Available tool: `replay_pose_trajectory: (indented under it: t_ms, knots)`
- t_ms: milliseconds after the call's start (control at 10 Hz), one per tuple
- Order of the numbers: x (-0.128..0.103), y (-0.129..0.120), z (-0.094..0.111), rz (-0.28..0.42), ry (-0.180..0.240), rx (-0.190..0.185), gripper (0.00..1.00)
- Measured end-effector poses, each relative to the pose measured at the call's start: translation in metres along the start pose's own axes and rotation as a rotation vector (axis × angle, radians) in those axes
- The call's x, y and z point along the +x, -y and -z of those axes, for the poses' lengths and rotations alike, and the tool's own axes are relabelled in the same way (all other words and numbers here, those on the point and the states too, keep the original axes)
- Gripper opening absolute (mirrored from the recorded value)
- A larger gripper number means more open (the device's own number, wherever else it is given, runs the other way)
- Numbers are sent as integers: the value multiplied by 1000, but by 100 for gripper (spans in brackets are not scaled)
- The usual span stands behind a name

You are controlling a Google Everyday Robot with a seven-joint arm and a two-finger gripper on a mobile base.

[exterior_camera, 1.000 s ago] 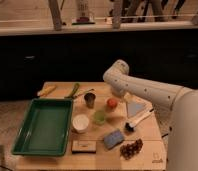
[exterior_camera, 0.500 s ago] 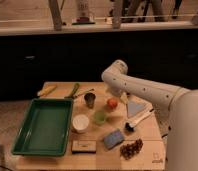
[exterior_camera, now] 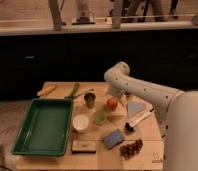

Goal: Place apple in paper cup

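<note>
White arm (exterior_camera: 142, 90) bent at elbow, pincer (exterior_camera: 113, 96) just above apple (exterior_camera: 111, 104), grip cannot be told, paper cup (exterior_camera: 80, 123) near.

Wooden table (exterior_camera: 99, 89) carrying a tray, cups and food.
Green tray (exterior_camera: 42, 125) at left; paper cup (exterior_camera: 80, 122), apple (exterior_camera: 112, 103) and dark metal cup (exterior_camera: 90, 99) mid-frame; grapes (exterior_camera: 131, 148) lower right; gripper (exterior_camera: 112, 94) just above the apple.

The gripper (exterior_camera: 113, 96), at the apple's (exterior_camera: 112, 104) 12 o'clock, is largely hidden by the arm (exterior_camera: 142, 90). The robot body (exterior_camera: 184, 131) is cut off at 4 o'clock.
</note>
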Motion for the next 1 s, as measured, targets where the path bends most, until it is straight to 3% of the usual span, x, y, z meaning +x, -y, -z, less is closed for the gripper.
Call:
replay_pose_trajectory:
  t_ms: [500,1000]
  knots:
    - [-7,4,-12,19,39,0,80]
    - [-8,8,-24,25,75,32,77]
